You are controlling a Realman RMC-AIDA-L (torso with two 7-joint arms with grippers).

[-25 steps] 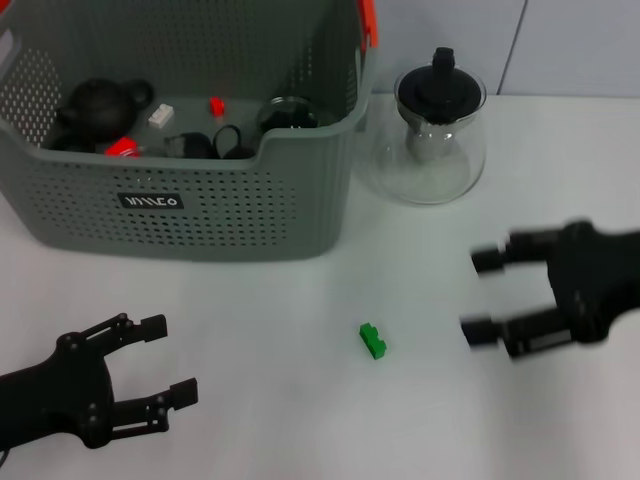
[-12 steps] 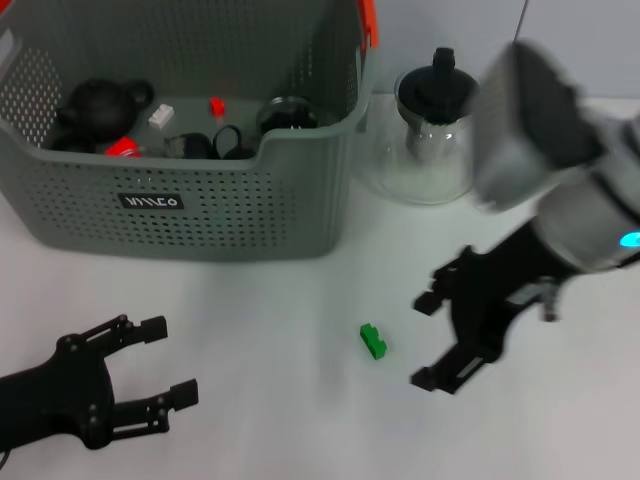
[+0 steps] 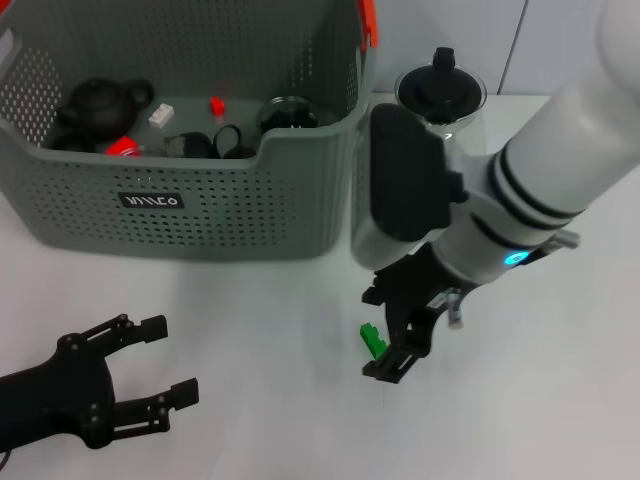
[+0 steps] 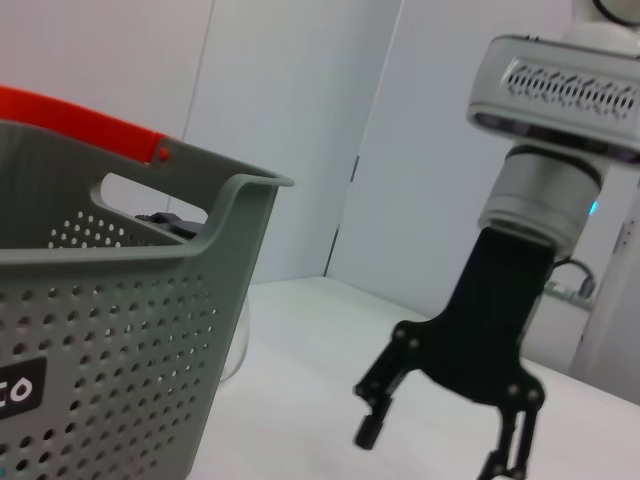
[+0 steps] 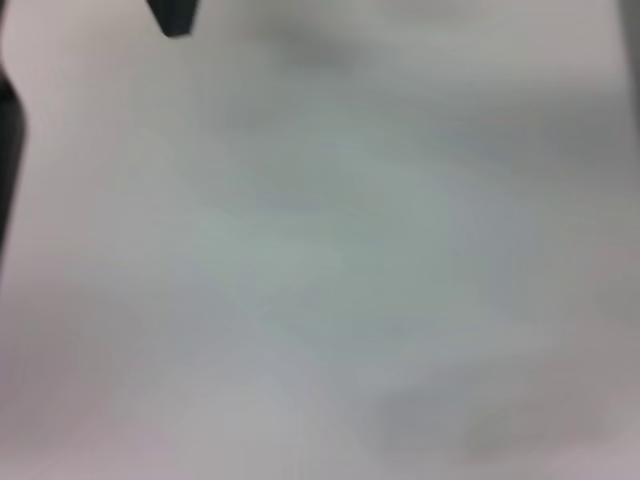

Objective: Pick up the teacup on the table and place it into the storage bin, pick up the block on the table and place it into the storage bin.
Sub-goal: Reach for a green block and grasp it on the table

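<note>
My right tool (image 3: 393,331) hangs low over the white desk (image 3: 270,420), and its two black fingers (image 3: 384,369) are spread apart with nothing between them. The little green block (image 3: 373,341) lies on the desk just beside the tool, close to the fingers, and I cannot tell if they touch it. My big white and grey right arm (image 3: 520,180) reaches down to it from the far right side. In my left wrist view I see the same right tool (image 4: 445,440) with its fingers wide apart over the desk. My right wrist view shows only blurry desk and a dark bit in one corner. My left tool (image 3: 155,375) rests low at the near left of the desk, well apart from the block, and its fingers are spread apart too, holding nothing. The big grey storage bin (image 3: 200,215) with holes in its walls stands at the far left of the desk, with a black label on its front and an orange-red handle piece (image 3: 368,20) on its rim. Inside the bin lie a dark teapot (image 3: 95,105), small red and white bits, and a dark round cup (image 3: 288,113). Just beside the bin, to its right, stands a glass teapot (image 3: 440,95) with a black lid, partly hidden behind my right arm.
</note>
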